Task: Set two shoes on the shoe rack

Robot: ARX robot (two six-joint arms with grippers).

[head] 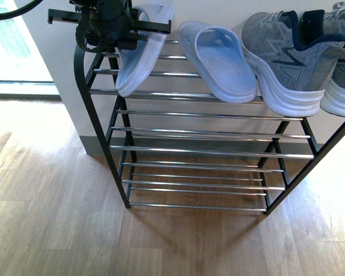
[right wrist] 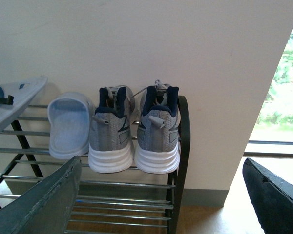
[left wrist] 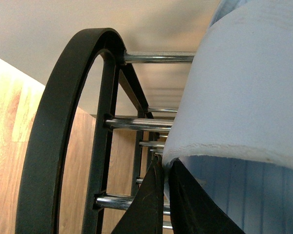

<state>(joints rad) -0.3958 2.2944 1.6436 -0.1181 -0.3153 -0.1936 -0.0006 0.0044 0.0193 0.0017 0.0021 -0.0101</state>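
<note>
A: What does the front view show?
B: The left gripper (head: 139, 30) is clamped on the left slide (head: 139, 54), which lies tilted across the top bars of the shoe rack (head: 98, 123) at its left end. The second slide (head: 218, 60) sits just right of it, then both grey sneakers (head: 287, 57).

A: And the left wrist view?
B: Dark fingers (left wrist: 185, 204) pinch the slide's (left wrist: 244, 87) edge beside the rack's curved black frame (left wrist: 63, 131).

A: The right wrist view?
B: The right gripper (right wrist: 161, 200) is spread wide, holding nothing, near the sneakers (right wrist: 134, 131) on the top tier.
</note>
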